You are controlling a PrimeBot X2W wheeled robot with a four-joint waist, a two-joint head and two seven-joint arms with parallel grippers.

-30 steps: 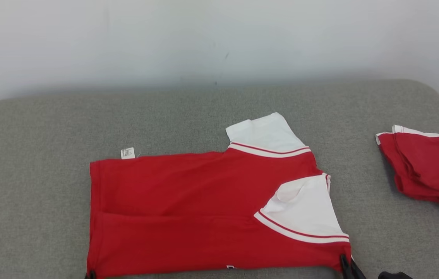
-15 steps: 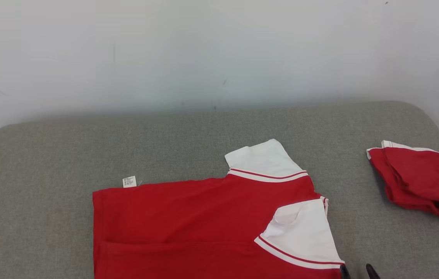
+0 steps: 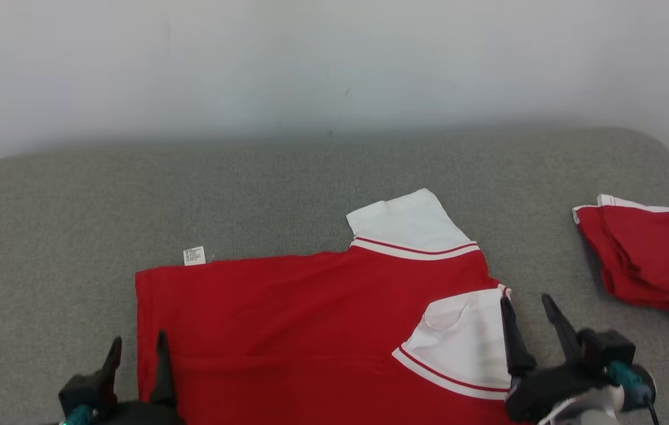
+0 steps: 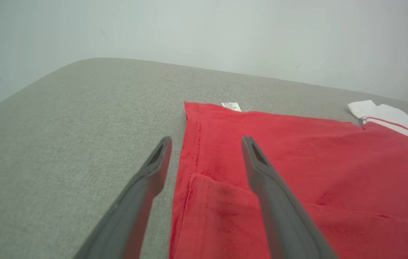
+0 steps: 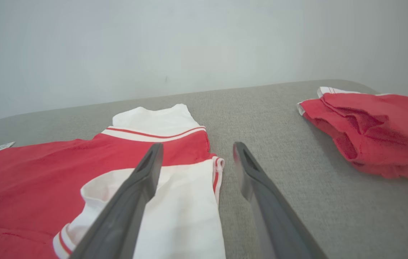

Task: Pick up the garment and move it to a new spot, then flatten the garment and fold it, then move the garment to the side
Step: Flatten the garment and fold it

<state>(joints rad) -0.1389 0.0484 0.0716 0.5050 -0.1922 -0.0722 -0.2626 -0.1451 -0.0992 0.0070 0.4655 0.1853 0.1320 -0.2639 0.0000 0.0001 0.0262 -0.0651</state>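
garment (image 3: 287, 319): red with white sleeves, spread on the worktop (image 3: 75, 206), lower centre of head view
done: looks placed and flattened; near long edge and near sleeve (image 3: 464, 336) folded in
to do: more folds, then move aside
left end effector (image 3: 138, 338): wide, empty, straddling lower-left hem
right end effector (image 3: 525, 299): wide, empty, at sleeve edge
second garment (image 3: 647, 260): folded, far right

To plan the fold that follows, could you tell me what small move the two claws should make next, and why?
Probably reach both claws to the far edge. The left claw and right claw stand open at either end of the red shirt, holding nothing; its near strip lies folded over, while the far sleeve sticks out, unfolded.
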